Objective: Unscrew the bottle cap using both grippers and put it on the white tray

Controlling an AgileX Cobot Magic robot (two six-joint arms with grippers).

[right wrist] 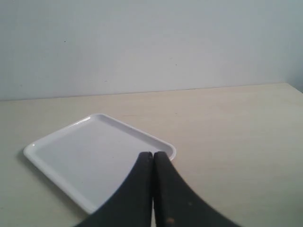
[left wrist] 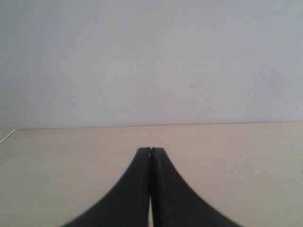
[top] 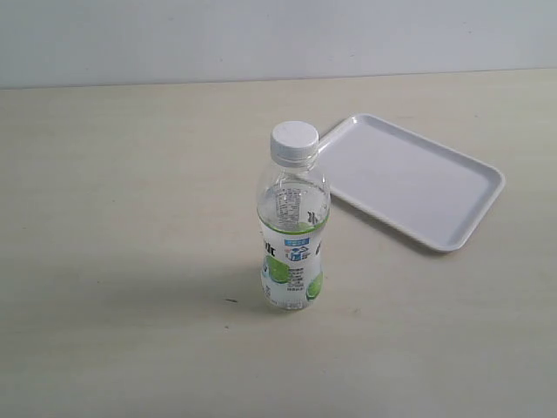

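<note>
Your left gripper (left wrist: 150, 151) and right gripper (right wrist: 152, 154) are both pressed together, empty. The bottle (top: 292, 235) stands capped beside the white tray (top: 409, 178).

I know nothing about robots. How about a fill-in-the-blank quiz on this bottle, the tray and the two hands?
1. The bottle cap is ____ in colour.
2. The bottle stands ____ on the table.
3. In the exterior view the white tray lies to the ____ of the bottle.
4. The left hand and right hand each have their fingers pressed ____, holding nothing.

Missing words: white; upright; right; together.
</note>
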